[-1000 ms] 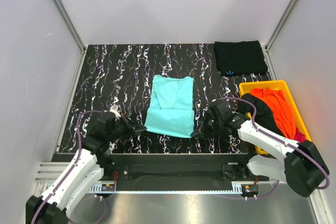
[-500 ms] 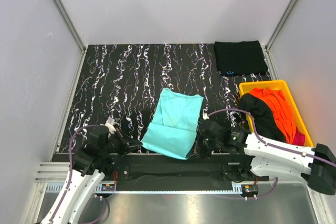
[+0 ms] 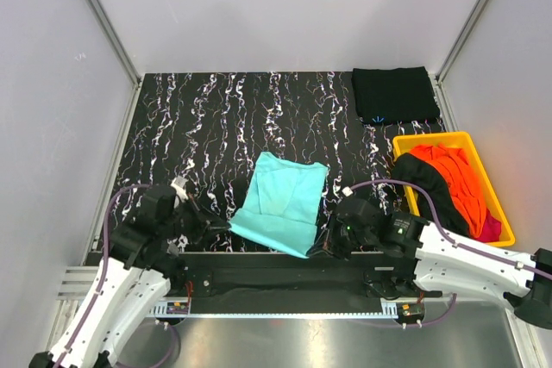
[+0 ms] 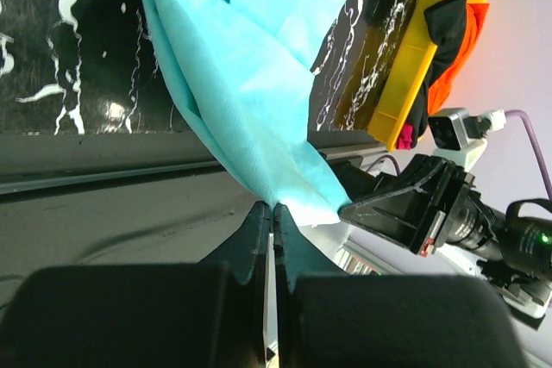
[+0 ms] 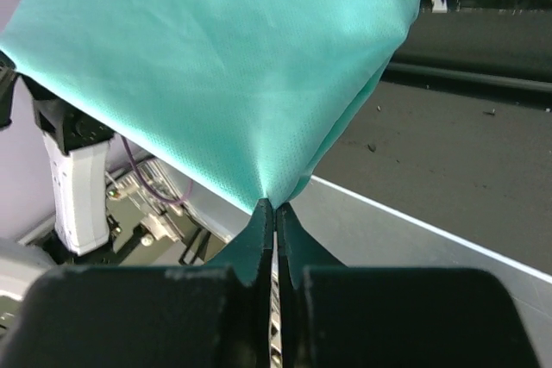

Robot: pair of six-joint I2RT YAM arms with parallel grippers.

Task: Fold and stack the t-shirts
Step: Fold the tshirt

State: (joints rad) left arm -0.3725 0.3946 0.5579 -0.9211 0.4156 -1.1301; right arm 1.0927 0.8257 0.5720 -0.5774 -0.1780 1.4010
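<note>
Your left pincer (image 4: 272, 213) and right pincer (image 5: 274, 208) each pinch a near corner of the light teal t-shirt (image 3: 280, 200). It lies left of the yellow bin (image 3: 435, 137).

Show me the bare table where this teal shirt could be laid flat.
Widest bare patch of table: far left and middle, between the left wall, the folded black shirt and the teal shirt. A narrow strip lies between teal shirt and yellow bin. Crowded: the near edge, where left gripper and right gripper pinch it.
</note>
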